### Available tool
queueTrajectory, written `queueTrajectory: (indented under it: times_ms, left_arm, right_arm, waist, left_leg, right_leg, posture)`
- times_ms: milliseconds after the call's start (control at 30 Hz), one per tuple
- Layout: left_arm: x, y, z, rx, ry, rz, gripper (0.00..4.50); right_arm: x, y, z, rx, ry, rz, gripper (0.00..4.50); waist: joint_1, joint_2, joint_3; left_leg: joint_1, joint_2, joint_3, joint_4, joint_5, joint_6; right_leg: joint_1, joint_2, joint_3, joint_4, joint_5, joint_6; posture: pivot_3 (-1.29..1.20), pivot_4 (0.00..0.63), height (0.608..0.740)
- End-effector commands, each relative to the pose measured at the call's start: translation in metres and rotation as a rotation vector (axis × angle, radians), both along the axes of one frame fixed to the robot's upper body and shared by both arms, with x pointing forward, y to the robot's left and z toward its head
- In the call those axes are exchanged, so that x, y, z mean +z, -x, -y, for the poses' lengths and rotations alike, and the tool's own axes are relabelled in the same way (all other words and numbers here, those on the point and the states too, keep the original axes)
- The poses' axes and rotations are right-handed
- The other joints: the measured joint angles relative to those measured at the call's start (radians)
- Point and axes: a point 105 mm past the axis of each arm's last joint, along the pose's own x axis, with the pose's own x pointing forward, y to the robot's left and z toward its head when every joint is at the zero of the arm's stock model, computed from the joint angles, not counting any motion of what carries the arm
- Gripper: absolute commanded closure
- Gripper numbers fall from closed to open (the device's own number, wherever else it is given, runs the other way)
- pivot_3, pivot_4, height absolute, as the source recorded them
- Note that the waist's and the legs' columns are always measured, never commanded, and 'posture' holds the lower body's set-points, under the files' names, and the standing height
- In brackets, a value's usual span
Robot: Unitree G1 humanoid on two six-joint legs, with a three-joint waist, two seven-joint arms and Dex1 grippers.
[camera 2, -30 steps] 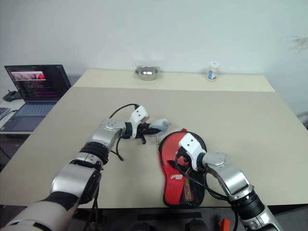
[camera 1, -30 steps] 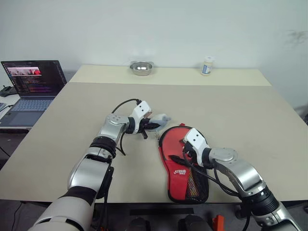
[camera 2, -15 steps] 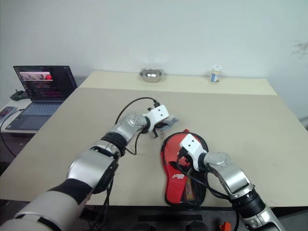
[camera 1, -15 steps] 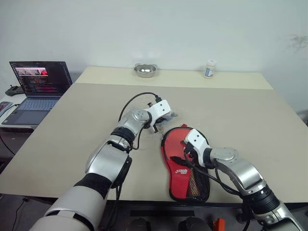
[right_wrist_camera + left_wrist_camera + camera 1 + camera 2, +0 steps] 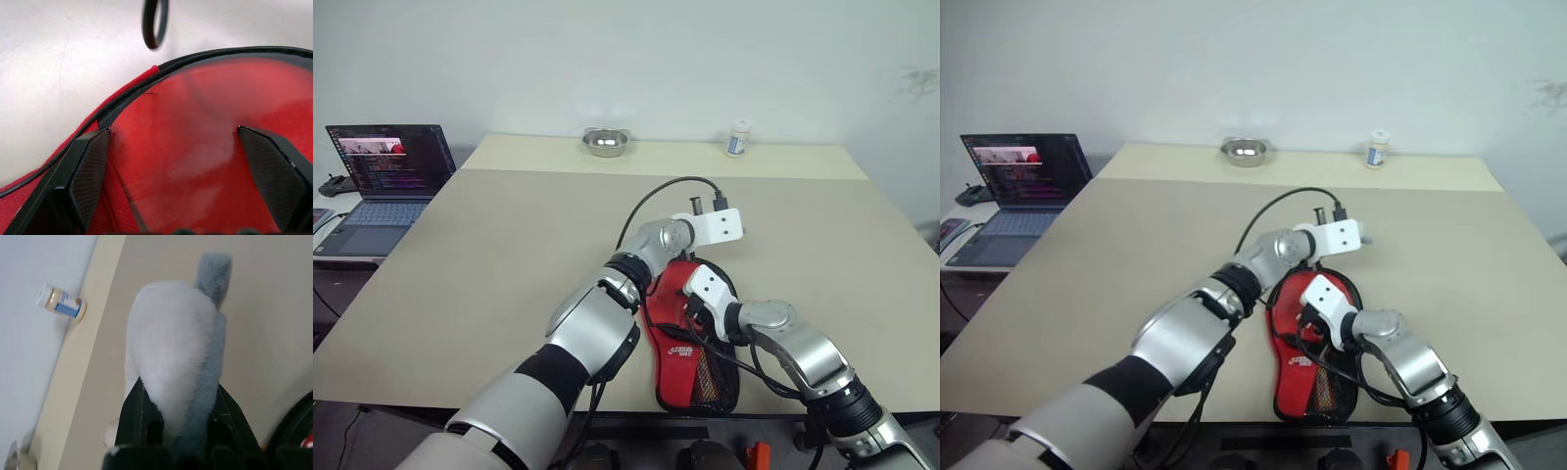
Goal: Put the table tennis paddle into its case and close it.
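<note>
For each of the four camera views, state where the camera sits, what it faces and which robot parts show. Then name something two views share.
Left and right eye views: on the head, looking down over the table; both arms show.
Left wrist view: along the left pincer, shut on a white-and-grey plush object.
Right wrist view: along the open right pincer, over the red case.
Shared: the small bottle, in the left wrist and eye views.

Arms: silver-grey metal shells, black joint bands, black sleeve nearest the shoulder; white block housings at both wrists; loose black cable looping to left wrist; left gripper [image 5: 183, 431] and right gripper [image 5: 183, 171] fingers black, pads cross-hatched
</note>
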Motion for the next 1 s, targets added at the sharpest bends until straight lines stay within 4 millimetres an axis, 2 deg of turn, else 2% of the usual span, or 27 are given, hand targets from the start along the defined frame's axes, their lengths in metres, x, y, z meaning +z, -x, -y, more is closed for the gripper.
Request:
queueTrajectory:
  times_ms: [33, 100, 267, 567, 767, 933, 967, 1000]
  left_arm:
    - [0.035, 0.024, 0.045, -0.152, 0.088, 0.055, 4.11]
    - [0.033, 0.036, 0.059, -0.208, 0.099, 0.029, 4.11]
    - [0.025, 0.057, 0.079, -0.301, 0.113, -0.046, 4.11]
    - [-0.002, 0.069, 0.078, -0.358, 0.06, -0.165, 4.11]
    - [-0.018, 0.073, 0.072, -0.396, -0.003, -0.19, 2.04]
    - [-0.02, 0.072, 0.069, -0.395, 0.0, -0.192, 0.24]
    - [-0.018, 0.069, 0.067, -0.384, 0.004, -0.166, 0.03]
    - [-0.016, 0.066, 0.065, -0.372, 0.007, -0.147, 0.03]
  right_arm:
    - [-0.055, 0.026, 0.008, -0.003, 0.107, -0.228, 0.0]
    - [-0.055, 0.025, 0.008, -0.006, 0.109, -0.226, 0.0]
    - [-0.054, 0.023, 0.008, -0.012, 0.109, -0.221, 0.0]
    - [-0.053, 0.02, 0.006, -0.02, 0.102, -0.211, 0.0]
    - [-0.052, 0.017, 0.006, -0.018, 0.106, -0.205, 0.0]
    - [-0.052, 0.015, 0.008, -0.016, 0.111, -0.202, 0.0]
    - [-0.051, 0.014, 0.008, -0.015, 0.111, -0.2, 0.0]
    - [-0.05, 0.013, 0.007, -0.016, 0.109, -0.197, 0.0]
  waist:
    - [0.0, 0.0, 0.0]
    - [0.0, 0.0, 0.0]
    - [0.0, 0.001, -0.001]
    - [0.0, 0.001, -0.001]
    - [-0.002, 0.002, -0.001]
    - [-0.004, 0.003, -0.002]
    - [-0.004, 0.003, -0.002]
    - [-0.004, 0.003, -0.003]
  left_leg:
    - [0.0, 0.0, 0.0, 0.0, 0.0, 0.0]
    - [0.0, 0.0, 0.0, 0.0, 0.0, 0.0]
    - [0.0, 0.0, -0.001, -0.002, 0.0, 0.0]
    - [0.0, 0.0, -0.001, -0.002, 0.0, 0.0]
    - [0.0, 0.001, -0.001, -0.002, 0.0, 0.0]
    - [0.0, 0.001, 0.0, -0.002, 0.0, 0.0]
    - [0.0, 0.001, -0.001, -0.002, 0.0, 0.0]
    - [0.0, 0.001, -0.001, -0.002, 0.0, 0.0]
  right_leg:
    - [0.0, 0.0, 0.0, -0.001, 0.0, 0.0]
    - [0.0, 0.0, 0.0, -0.002, 0.0, 0.0]
    - [0.001, 0.0, -0.001, -0.006, 0.001, 0.001]
    - [0.002, 0.0, -0.001, -0.007, 0.001, 0.001]
    - [0.002, 0.001, -0.001, -0.007, 0.001, 0.001]
    - [0.002, 0.001, -0.001, -0.006, 0.001, 0.001]
    - [0.002, 0.001, 0.0, -0.006, 0.001, 0.001]
    - [0.002, 0.001, 0.0, -0.006, 0.001, 0.001]
  posture:
    - [0.0, 0.15, 0.74]
    - [0.0, 0.15, 0.74]
    - [0.0, 0.15, 0.74]
    - [0.0, 0.15, 0.74]
    - [0.0, 0.15, 0.74]
    - [0.0, 0.15, 0.74]
    - [0.0, 0.15, 0.74]
    - [0.0, 0.15, 0.74]
